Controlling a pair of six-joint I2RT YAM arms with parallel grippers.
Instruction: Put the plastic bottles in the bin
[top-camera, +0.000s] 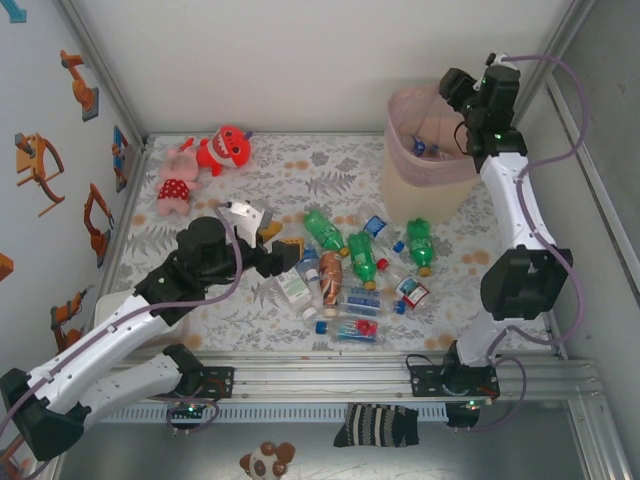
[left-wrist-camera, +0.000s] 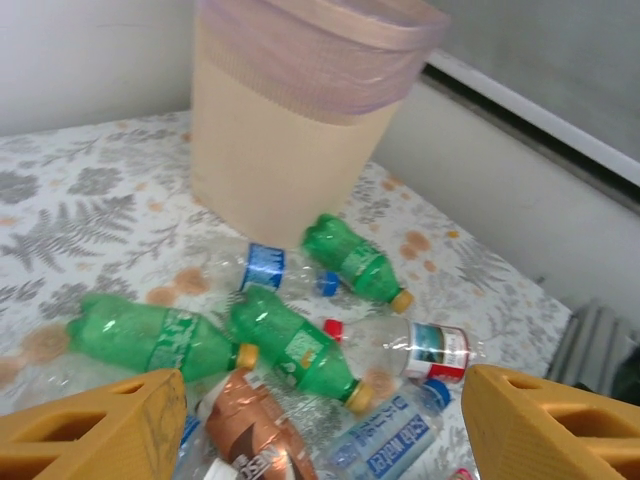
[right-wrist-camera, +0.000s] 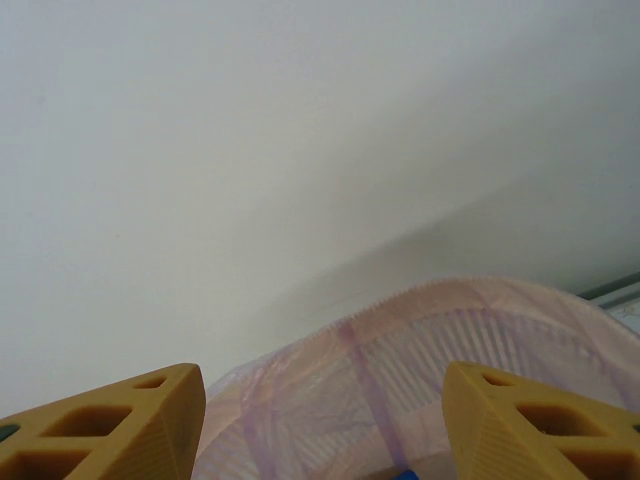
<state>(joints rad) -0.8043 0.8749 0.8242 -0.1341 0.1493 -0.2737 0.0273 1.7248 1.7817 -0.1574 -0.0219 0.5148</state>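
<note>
jaws apart, empty: right gripper (right-wrist-camera: 322, 405) raised over bin (top-camera: 428, 175), left gripper (left-wrist-camera: 322, 410) high near bottles (left-wrist-camera: 295, 350).

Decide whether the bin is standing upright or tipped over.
Upright: the bin rests on its narrow base on the table, with its pink rim on top.

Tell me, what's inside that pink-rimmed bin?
At least one bottle with blue markings lies inside the bin. Its wall and the right arm hide the rest.
</note>
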